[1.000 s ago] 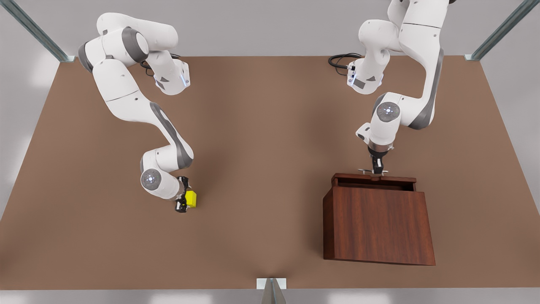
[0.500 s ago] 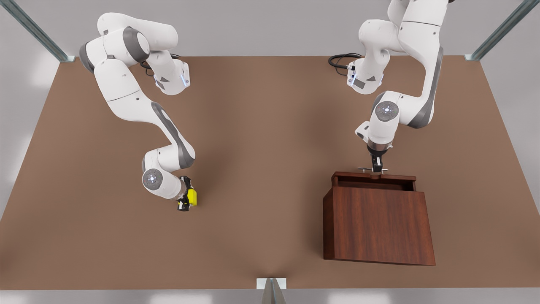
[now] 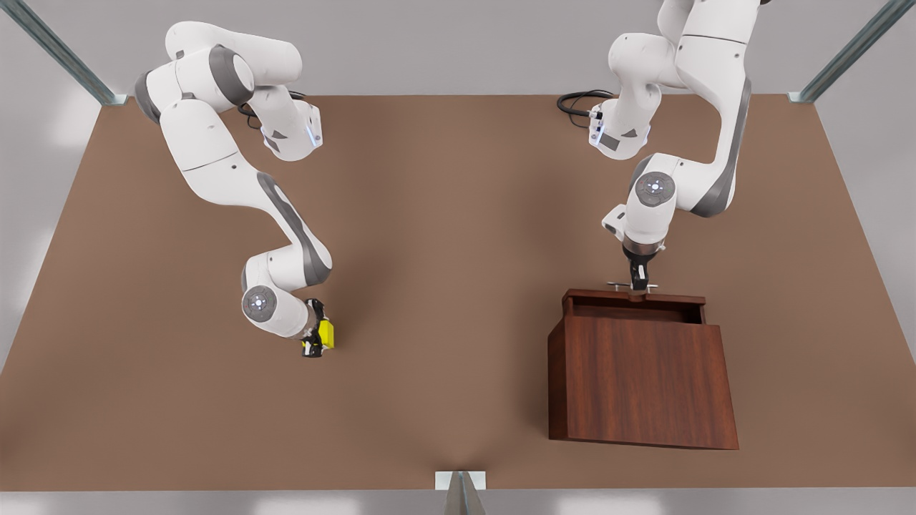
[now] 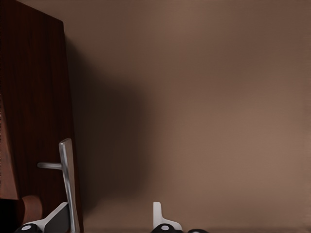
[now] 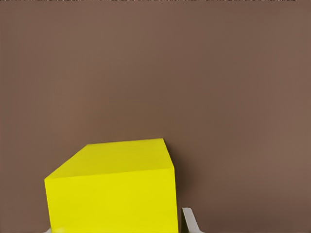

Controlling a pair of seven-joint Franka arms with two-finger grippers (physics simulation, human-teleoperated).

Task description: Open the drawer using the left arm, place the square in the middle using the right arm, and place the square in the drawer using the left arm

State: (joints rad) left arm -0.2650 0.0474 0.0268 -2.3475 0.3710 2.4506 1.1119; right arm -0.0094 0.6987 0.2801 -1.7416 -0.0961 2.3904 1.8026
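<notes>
the front view looks steeply down from high above the counter (image 3: pixel 444 286), taking in both arms and the cabinet (image 3: pixel 640 379). the left wrist view sits low and close beside the cabinet's handle (image 4: pixel 67 184). the right wrist view hangs close over the yellow cube (image 5: pixel 114 191), also seen in the front view.

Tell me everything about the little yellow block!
The small bright yellow cube has plain, smooth faces and sharp edges. It sits at the front view's left of the matte brown tabletop, far from the reddish-brown wooden cabinet. The right arm's black claw is at it, its fingers flanking the cube.
</notes>
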